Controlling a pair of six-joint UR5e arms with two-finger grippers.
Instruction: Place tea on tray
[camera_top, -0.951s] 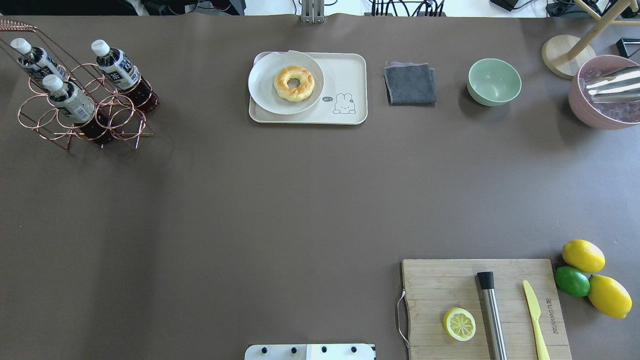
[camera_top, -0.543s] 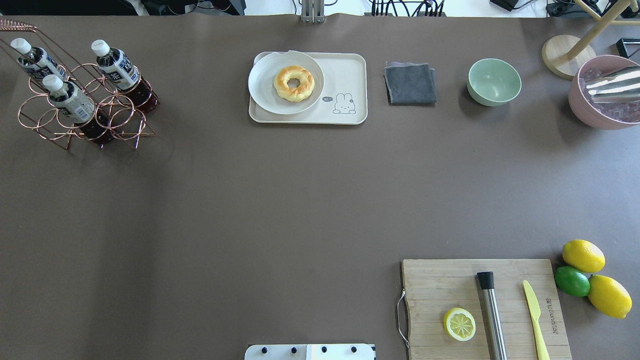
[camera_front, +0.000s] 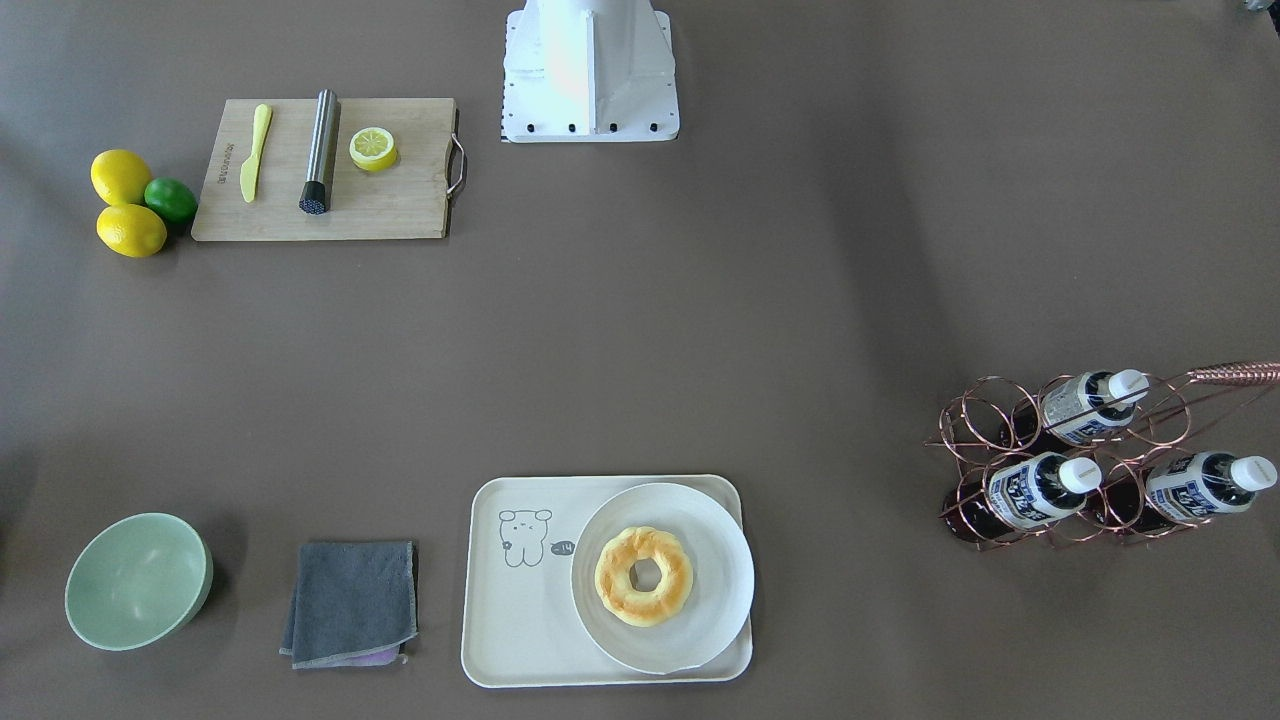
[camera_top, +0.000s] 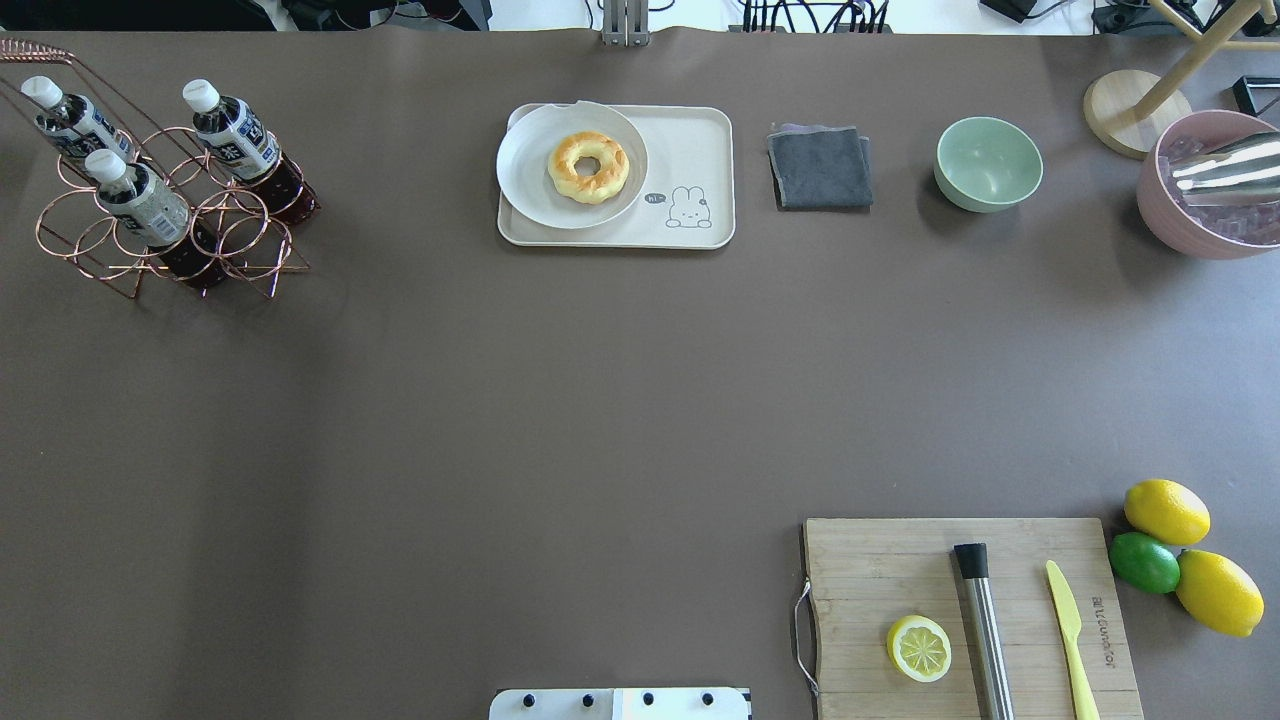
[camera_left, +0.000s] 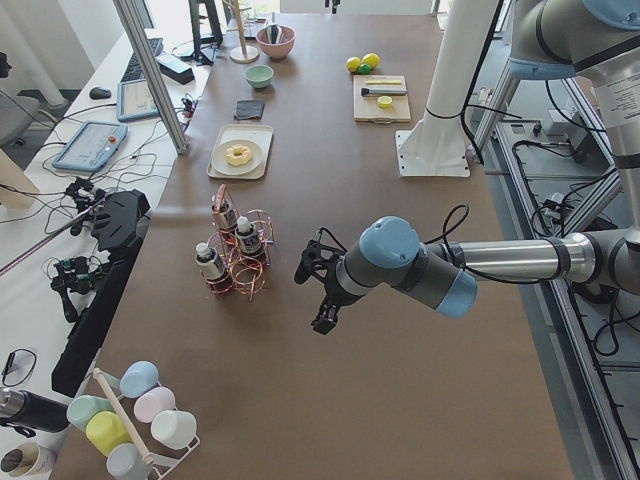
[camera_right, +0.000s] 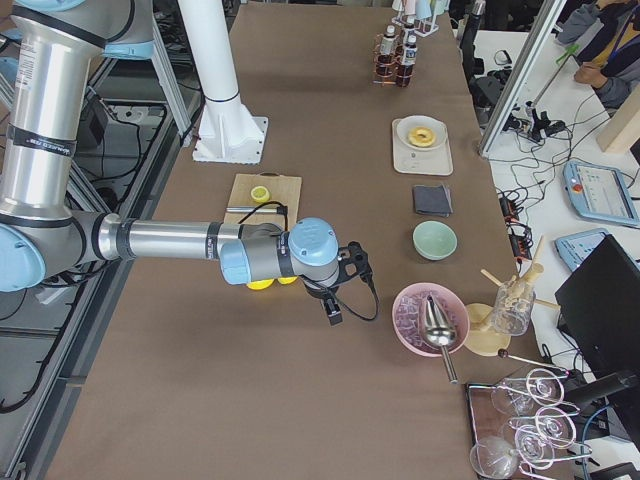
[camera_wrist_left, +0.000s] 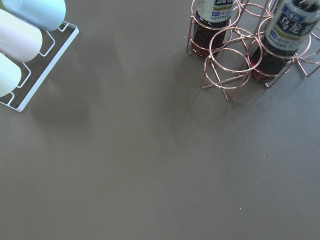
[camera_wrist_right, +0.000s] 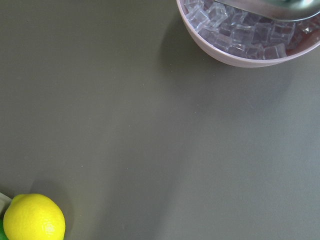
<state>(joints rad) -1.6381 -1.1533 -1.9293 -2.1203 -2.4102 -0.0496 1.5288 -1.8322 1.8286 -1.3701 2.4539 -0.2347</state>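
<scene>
Three tea bottles stand in a copper wire rack (camera_top: 240, 235) at the far left of the table: one (camera_top: 235, 130) at its right, one (camera_top: 140, 195) in front and one (camera_top: 70, 118) at the back. Two of them (camera_wrist_left: 214, 15) (camera_wrist_left: 287, 30) show at the top of the left wrist view. The cream tray (camera_top: 690, 150) lies at the far middle and carries a white plate (camera_top: 535, 185) with a doughnut (camera_top: 588, 167). My left gripper (camera_left: 312, 298) hovers over bare table beside the rack; it is open. My right gripper (camera_right: 345, 285) hovers near the lemons; it is open.
A grey cloth (camera_top: 820, 167), a green bowl (camera_top: 988, 163) and a pink bowl of ice (camera_top: 1205, 190) sit along the far right. A cutting board (camera_top: 900, 560) with a half lemon, steel muddler and yellow knife lies front right, beside lemons and a lime (camera_top: 1145, 562). Cups (camera_wrist_left: 20, 35) lie left of the rack.
</scene>
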